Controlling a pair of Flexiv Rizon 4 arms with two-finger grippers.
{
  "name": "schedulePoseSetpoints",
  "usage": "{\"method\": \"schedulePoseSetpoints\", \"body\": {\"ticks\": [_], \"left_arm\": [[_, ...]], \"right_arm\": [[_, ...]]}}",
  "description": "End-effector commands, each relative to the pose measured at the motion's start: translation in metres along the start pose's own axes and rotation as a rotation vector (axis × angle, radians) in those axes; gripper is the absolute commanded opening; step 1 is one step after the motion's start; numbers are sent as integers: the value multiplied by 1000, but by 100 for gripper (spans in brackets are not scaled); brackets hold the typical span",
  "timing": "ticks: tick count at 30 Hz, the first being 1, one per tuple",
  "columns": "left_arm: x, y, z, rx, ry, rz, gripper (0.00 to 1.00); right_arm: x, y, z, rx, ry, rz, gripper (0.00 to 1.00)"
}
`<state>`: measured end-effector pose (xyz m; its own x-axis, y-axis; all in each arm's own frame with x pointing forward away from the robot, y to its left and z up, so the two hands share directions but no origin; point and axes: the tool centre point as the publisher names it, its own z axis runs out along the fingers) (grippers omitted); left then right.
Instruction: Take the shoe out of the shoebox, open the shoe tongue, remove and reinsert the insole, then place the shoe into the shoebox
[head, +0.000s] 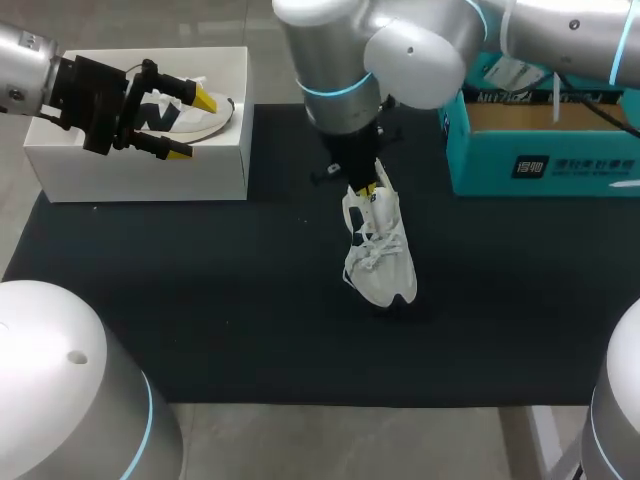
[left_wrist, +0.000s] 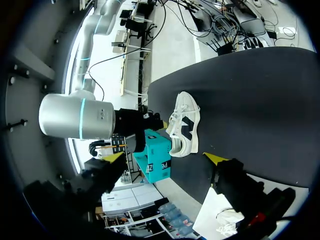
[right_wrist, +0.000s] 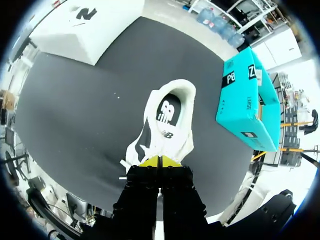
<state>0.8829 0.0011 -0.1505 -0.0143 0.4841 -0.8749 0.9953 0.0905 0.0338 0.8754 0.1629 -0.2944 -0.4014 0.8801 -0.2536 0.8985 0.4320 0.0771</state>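
A white shoe with a black logo lies on the black mat, toe towards the near edge. My right gripper comes down from above and is shut on the tongue at the top of the laces. Seen from the right wrist, the yellow tips pinch the tongue, and the shoe shows its open mouth and printed insole ahead. My left gripper hangs open over the white shoebox, which holds a second shoe. In the left wrist view the gripper is empty, far from the shoe.
A teal shoebox stands open at the back right of the mat, also seen from the wrists as the teal box. The white box sits at the back left. The mat's front edge is bare.
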Motion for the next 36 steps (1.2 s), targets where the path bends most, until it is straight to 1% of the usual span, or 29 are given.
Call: {"method": "schedulePoseSetpoints", "body": {"ticks": [1, 6, 19, 20, 23, 25, 26, 28, 32, 36], "left_arm": [[0, 1, 0, 2, 4, 1, 100], [0, 1, 0, 2, 4, 1, 100], [0, 1, 0, 2, 4, 1, 100], [0, 1, 0, 2, 4, 1, 100], [0, 1, 0, 2, 4, 1, 100], [0, 1, 0, 2, 4, 1, 100], [0, 1, 0, 2, 4, 1, 100], [0, 1, 0, 2, 4, 1, 100], [0, 1, 0, 2, 4, 1, 100], [0, 1, 0, 2, 4, 1, 100]], "right_arm": [[-2, -21, -1, -560, 143, -910, 0], [-2, -21, -1, -638, 164, -1037, 0], [-2, -21, -1, -638, 164, -1037, 0], [-6, -21, 1, -647, 203, -1070, 0], [-24, -21, 6, -613, 253, -1197, 0], [-38, -20, 9, -592, 285, -1238, 0], [-46, -20, 10, -586, 318, -1253, 0], [-60, -17, 11, -560, 324, -1286, 0], [-79, -7, 11, -526, 335, -1370, 0], [-88, 1, 13, -486, 331, -1449, 0]]}}
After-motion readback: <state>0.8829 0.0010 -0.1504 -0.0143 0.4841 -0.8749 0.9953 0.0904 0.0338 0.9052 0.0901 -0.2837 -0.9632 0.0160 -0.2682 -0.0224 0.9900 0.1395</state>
